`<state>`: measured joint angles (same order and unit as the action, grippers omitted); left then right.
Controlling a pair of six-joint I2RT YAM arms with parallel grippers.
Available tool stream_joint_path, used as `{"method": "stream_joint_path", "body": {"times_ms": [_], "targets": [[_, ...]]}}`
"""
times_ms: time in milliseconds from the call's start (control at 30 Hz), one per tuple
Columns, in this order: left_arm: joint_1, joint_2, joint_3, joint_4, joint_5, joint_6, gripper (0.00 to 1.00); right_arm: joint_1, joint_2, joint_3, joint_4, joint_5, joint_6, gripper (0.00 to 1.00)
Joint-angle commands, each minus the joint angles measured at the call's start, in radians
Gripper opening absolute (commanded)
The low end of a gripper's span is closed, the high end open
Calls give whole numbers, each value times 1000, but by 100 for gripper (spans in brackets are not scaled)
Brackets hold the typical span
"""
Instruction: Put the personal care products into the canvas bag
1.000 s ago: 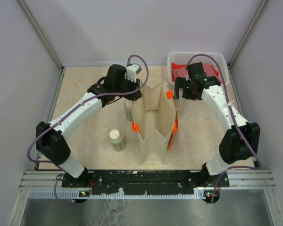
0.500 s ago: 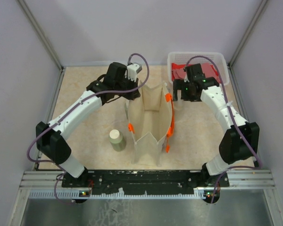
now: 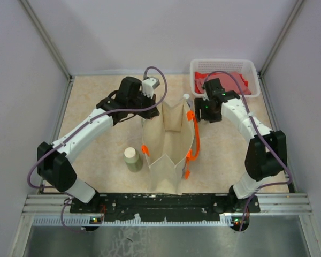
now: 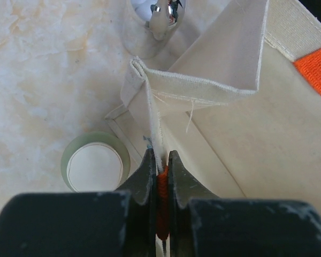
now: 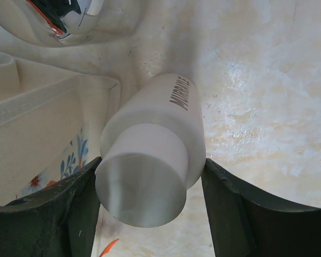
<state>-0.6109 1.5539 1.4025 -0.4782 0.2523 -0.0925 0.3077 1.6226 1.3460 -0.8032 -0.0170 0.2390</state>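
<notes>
Red cloth (image 3: 239, 81) in basket (image 3: 223, 62) — canvas bag (image 3: 168, 152) between it and sage bottle (image 3: 132, 158)

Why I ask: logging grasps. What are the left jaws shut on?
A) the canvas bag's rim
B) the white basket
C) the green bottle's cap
A: the left wrist view shows the left jaws pinching the rim of the canvas bag, the green bottle standing beside.

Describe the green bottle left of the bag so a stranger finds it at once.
Find the beige bag with orange handles in the middle of the table. On its left stands a green bottle with a cream cap. It stands in front of another green bottle; the white bottle is between the fingers of the right gripper.
</notes>
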Motion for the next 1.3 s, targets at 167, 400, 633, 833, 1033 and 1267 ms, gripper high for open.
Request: {"method": "stream_joint_path", "body": {"times_ms": [167,400,633,833,1033,1267], "targets": [[-13,-18,-33,5,41,-10,0,8,22,14,41,54,-21,88],[-13,-8,-25,4,50,-9,0,8,77,0,90,62,-28,65],[-15,0,-24,12,53,-11,0,8,44,75,-6,141,-66,0],[-17,17,-21,25,56,-5,0,8,-72,307,-134,177,-89,0],[-18,38,-25,47,64,3,0,8,-180,526,-70,44,-115,0],[-18,54,-36,65,68,0,0,8,-230,672,-40,-171,-98,0]]}}
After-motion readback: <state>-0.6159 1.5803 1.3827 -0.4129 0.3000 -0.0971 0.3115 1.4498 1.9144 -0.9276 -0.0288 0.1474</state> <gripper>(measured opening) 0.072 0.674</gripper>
